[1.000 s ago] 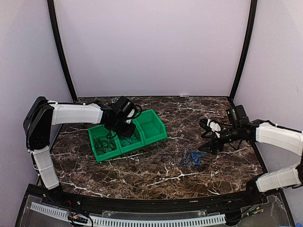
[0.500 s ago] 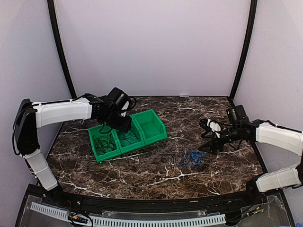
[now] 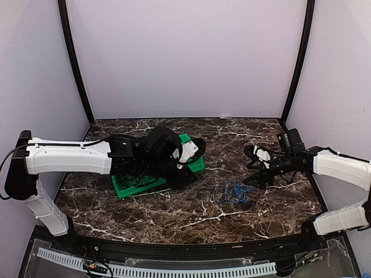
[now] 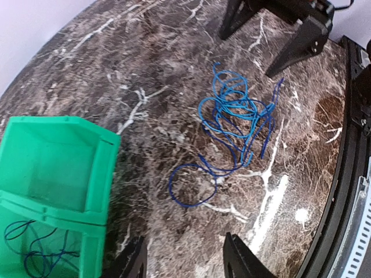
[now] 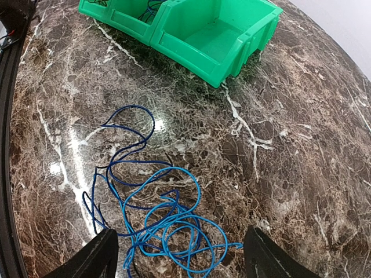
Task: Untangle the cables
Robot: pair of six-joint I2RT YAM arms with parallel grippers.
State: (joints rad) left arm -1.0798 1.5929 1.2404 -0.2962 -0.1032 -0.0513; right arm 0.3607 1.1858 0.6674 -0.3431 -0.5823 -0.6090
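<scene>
Two pincers, both empty. Your left pincer [image 4: 185,263], shut over the green bin [image 4: 58,156] a second ago, now stands parted and has swung right toward the blue cable tangle [image 4: 235,116]. A dark cable [image 4: 35,255] lies binned, so that strand looks delivered. Your right pincer [image 5: 182,258] hangs wide just beside the tangle, right of centre on the table [image 3: 174,214], with bare marble around and edges well apart.

No writing, label or number can be read anywhere.

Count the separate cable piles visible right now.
3: a blue tangle on the marble table, and dark cables in two green bin compartments, the middle one and the far left one. The left arm hides much of the bin from above.
</scene>
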